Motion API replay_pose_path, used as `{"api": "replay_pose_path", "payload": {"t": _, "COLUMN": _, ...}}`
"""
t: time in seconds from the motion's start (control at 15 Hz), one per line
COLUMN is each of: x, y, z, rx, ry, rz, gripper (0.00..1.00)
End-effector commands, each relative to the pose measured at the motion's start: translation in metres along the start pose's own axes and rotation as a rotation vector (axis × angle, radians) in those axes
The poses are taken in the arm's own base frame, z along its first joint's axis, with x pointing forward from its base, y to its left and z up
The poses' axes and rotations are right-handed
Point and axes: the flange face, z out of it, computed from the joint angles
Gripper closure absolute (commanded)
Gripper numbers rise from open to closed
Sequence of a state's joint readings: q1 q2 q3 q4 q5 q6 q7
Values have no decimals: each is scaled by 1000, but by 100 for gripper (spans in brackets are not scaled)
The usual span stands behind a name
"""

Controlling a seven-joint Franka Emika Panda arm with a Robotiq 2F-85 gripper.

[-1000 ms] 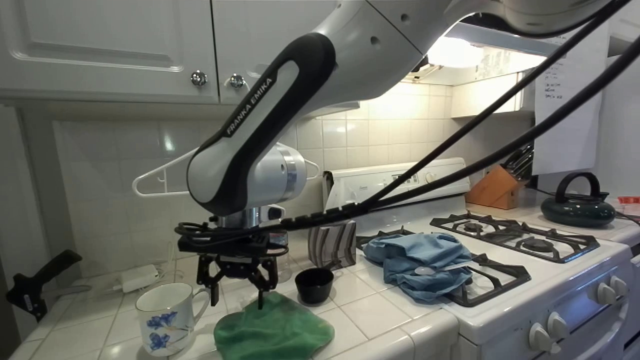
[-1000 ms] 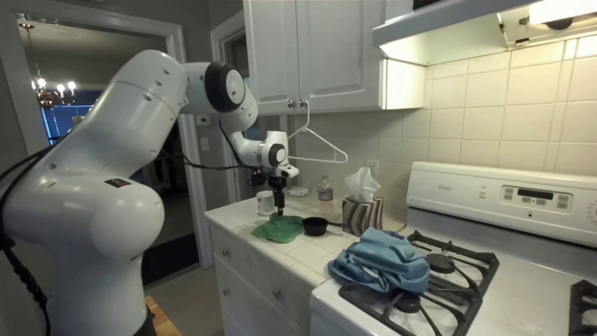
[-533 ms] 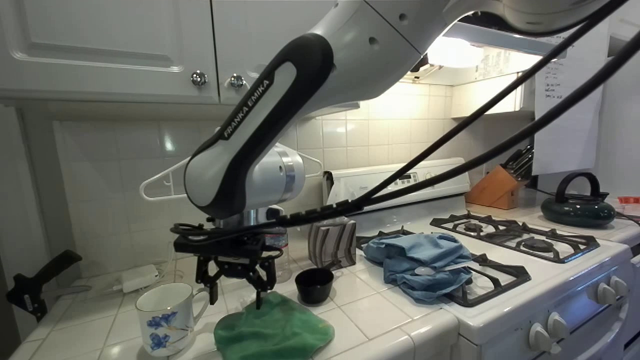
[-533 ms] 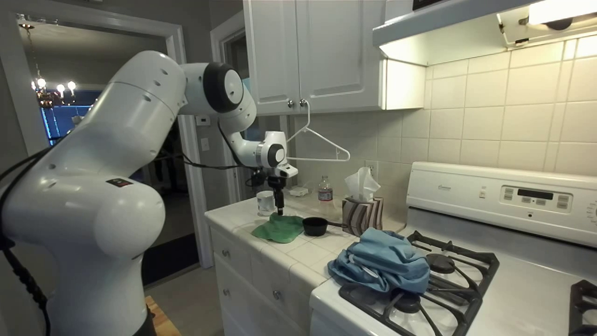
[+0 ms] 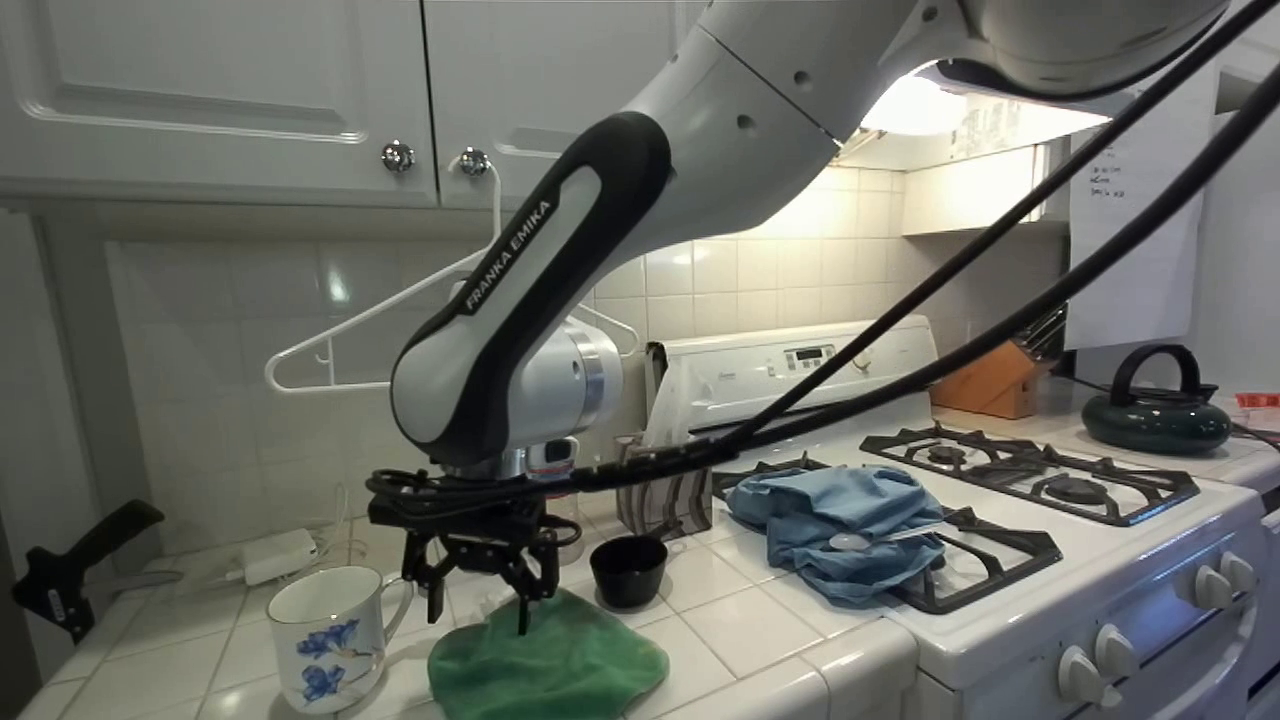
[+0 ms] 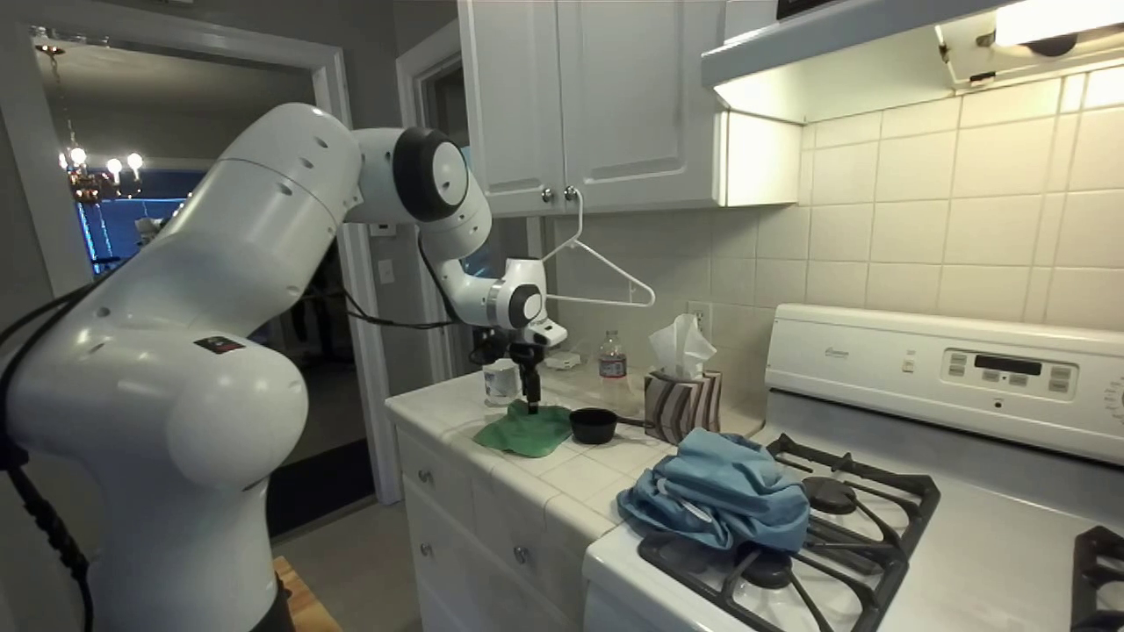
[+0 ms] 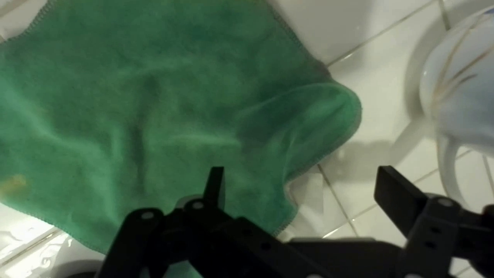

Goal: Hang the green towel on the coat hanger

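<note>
Tool with a black handle [image 5: 115, 533], quantity one, exact type undetermined, is sighted at far left in an exterior view. To its right, one white adapter [image 5: 280, 557] lies on the tiled counter [image 5: 180, 645]. One white mug [image 5: 325, 645] with blue flowers stands upright in front of it, handle to the right. Above, two chrome cabinet knobs [image 5: 398, 157] are noted; one white coat hanger [image 5: 380, 304] hangs by its hook from the right-hand knob. One gripper [image 5: 479, 617], on one Franka Emika arm [image 5: 520, 250], points down, its two fingers [image 5: 435, 598] spread well apart. In the wrist view, one finger stands over the green towel [image 7: 154, 116] and its opposite over white tile; contact cannot be determined. The towel, quantity one, lies rumpled on the counter, a single fold raised at the edge nearest the mug. Behind it stands one plastic bottle [image 6: 613, 363] with a red label; just beside it, one small black saucepan [image 5: 628, 575]; then one striped tissue box [image 6: 683, 405]. One blue cloth [image 5: 840, 515] is heaped on the left part of one white gas stove [image 5: 1000, 640], which presents four front knobs [image 5: 1080, 673]. At the right end: one orange-brown knife block [image 5: 985, 385] and one dark green kettle [image 5: 1157, 420].
</note>
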State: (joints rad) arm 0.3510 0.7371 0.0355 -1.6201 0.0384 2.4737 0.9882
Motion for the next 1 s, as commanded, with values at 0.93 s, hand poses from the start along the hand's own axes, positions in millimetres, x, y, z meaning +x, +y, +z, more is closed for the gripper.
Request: {"api": "replay_pose_path", "payload": {"t": 0.93, "x": -2, "y": 2, "z": 2, "rx": 17, "ry": -5, "rz": 67, "gripper": 0}}
